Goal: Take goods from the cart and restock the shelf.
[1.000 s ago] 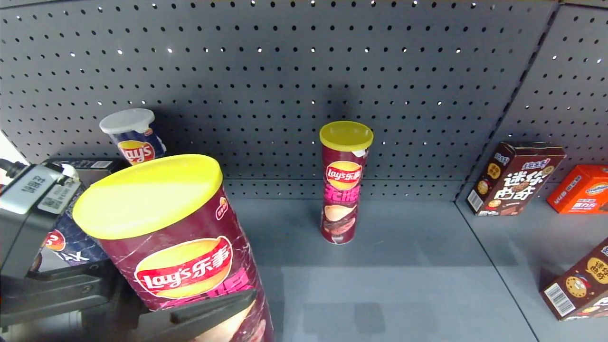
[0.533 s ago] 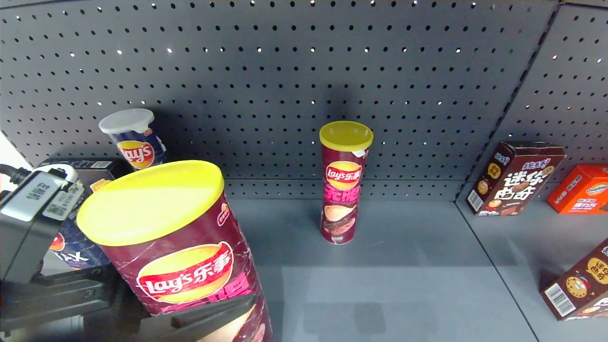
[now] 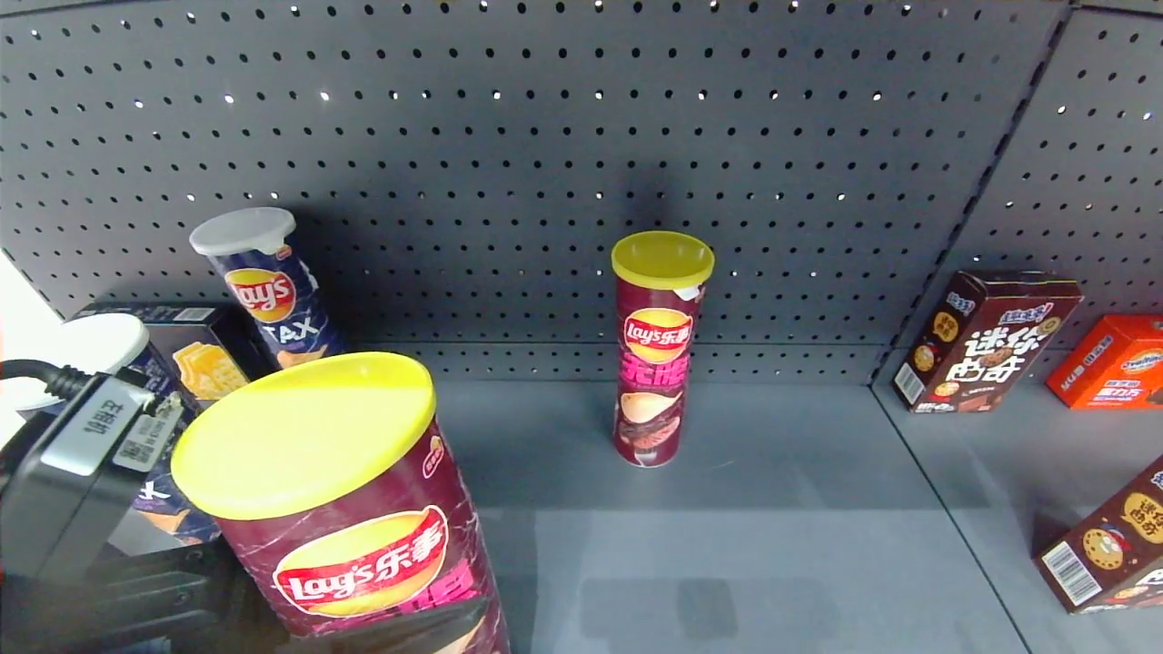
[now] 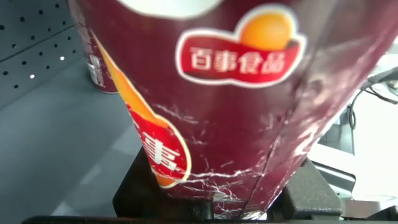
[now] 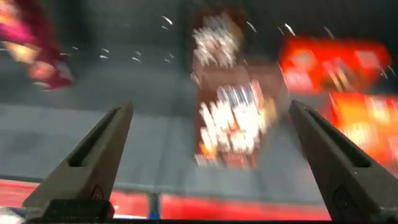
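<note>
Tilted, yellow-lidded maroon can (image 3: 354,554)

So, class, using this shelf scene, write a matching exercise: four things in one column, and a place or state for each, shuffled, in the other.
1. held maroon can
2. blue can
3. orange box
4. right gripper

A. open, holding nothing
B. white lid
C. far right on the shelf
D. clamped in the left gripper

Pairs: 1-D, 2-B, 3-C, 4-A

Light glints through holes in the dark grey pegboard wall (image 3: 509,136).
</note>
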Controlling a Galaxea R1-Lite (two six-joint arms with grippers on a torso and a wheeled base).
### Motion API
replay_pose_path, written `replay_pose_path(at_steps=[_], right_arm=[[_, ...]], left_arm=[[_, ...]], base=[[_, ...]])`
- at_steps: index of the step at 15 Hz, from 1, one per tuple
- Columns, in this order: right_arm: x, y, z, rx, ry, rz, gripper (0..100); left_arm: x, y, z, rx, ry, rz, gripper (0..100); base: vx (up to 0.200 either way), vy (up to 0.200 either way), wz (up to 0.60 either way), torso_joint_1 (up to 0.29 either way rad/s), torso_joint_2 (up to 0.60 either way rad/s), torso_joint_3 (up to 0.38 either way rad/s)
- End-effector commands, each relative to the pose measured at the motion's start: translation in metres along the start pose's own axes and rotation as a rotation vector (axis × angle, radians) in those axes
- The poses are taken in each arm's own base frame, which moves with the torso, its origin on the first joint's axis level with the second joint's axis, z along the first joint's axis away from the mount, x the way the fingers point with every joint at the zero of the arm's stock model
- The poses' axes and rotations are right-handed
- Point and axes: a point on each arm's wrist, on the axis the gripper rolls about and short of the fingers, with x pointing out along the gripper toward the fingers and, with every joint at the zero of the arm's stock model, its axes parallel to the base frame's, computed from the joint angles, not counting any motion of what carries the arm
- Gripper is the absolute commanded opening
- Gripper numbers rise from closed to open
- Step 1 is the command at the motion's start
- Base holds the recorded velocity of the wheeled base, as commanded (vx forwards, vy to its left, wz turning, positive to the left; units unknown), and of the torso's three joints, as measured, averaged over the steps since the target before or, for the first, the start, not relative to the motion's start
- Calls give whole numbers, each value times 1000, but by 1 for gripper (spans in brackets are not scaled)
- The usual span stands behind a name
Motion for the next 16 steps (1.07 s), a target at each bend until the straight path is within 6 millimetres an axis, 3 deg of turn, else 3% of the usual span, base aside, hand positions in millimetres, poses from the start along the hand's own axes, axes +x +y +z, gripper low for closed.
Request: replay_pose_path(at_steps=[1, 8, 11, 16], right_arm=[[38, -2, 34, -13, 77, 160, 100], [116, 25, 60, -85, 208, 537, 100], [144, 40, 66, -95, 252, 583, 100], [174, 58, 68, -152, 281, 631, 100]], left_arm=[[0, 0, -1, -3, 4, 1, 0], [1, 1, 0, -4, 4, 4, 0], [-1, 0, -2, -8, 9, 9, 0], [-1, 0, -3, -10, 12, 8, 0]], base=[[0, 0, 0, 0, 0, 0], [0, 0, 0, 0, 0, 0], [0, 0, 0, 0, 0, 0], [0, 0, 0, 0, 0, 0]])
